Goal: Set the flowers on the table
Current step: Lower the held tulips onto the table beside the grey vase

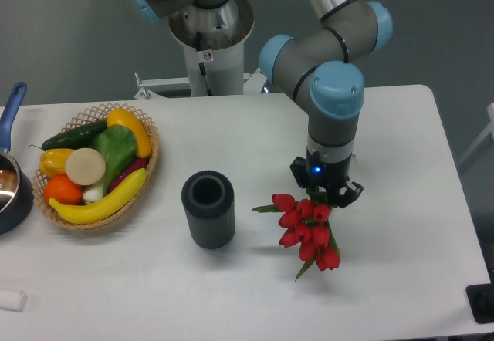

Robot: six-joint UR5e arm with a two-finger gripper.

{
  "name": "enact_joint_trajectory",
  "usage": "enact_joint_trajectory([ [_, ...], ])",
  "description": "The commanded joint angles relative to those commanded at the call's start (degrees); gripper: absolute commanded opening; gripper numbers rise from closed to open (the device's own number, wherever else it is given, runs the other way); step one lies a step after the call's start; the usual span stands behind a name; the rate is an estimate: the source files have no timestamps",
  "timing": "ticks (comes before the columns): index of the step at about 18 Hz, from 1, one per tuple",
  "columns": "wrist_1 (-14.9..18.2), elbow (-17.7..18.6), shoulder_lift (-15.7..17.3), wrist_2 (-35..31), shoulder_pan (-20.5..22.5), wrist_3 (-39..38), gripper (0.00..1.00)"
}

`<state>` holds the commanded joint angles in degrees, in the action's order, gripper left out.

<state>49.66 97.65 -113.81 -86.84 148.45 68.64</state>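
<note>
The gripper (324, 192) points straight down, its fingers clamped around the flowers (308, 230), red blooms spilling toward the near side over the table (401, 225). To their left stands a dark ribbed vase (208, 209), and farther left a basket (99, 167) of fruit and vegetables.

One bunch of red tulips (307, 229), roughly ten blooms, exact count unclear where heads overlap. One dark ribbed vase (208, 209). One wicker basket (150, 163) holding: one banana (100, 203), one cucumber (73, 135), one orange (62, 190), one yellow pepper (52, 160), one leafy green vegetable (116, 150), one pale round item (85, 167), one yellow-orange long item (130, 130). One blue-handled pot (11, 179) at left edge. One white worktop (231, 295). One tool (325, 192).
</note>
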Motion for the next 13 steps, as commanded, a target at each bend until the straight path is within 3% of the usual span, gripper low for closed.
enact_joint_trajectory([
  [4, -0.09, -0.79, -2.55, 0.0, -1.14, -0.09, 0.41],
  [13, -0.09, -1.15, -4.23, 0.0, -1.76, -0.18, 0.42],
])
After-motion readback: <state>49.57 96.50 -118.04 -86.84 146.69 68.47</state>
